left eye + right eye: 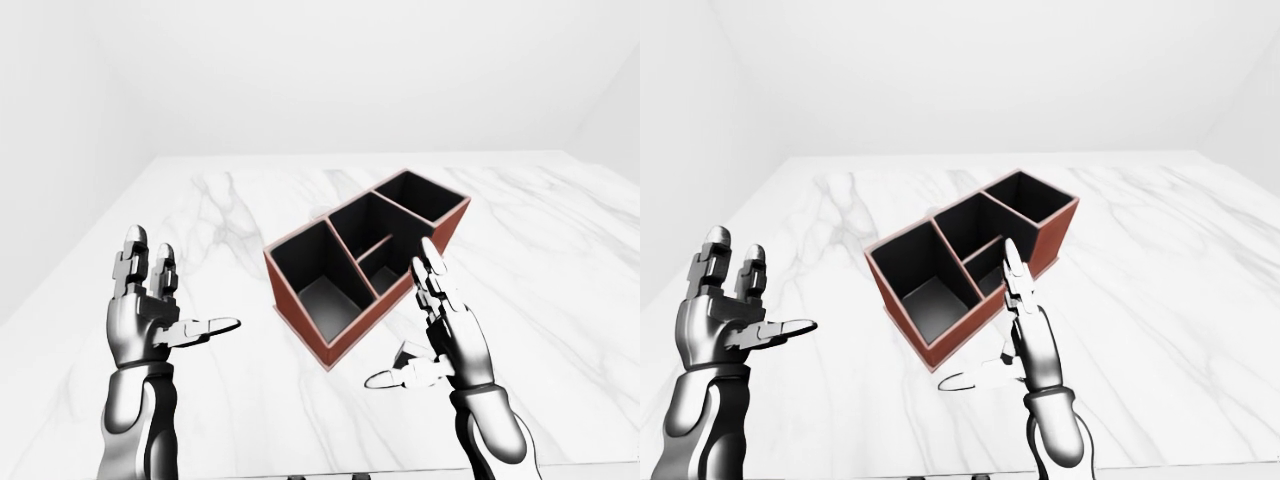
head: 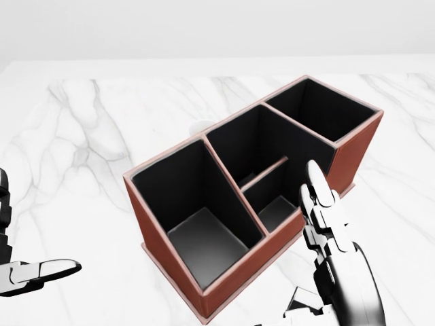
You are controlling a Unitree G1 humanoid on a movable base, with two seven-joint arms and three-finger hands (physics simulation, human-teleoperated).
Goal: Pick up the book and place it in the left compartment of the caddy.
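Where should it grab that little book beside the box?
Only a sliver of the book shows behind the right robot hand. It seems to stand upright beside the caddy, so probably pinch its two flat faces near the top, coming down from above.

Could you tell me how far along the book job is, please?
Nothing looks done: the caddy's left compartment shows only its bare floor. In hand: both hands, left and right, are raised with open fingers, holding nothing. The book is barely visible beside the right hand, so grasping and placing remain.
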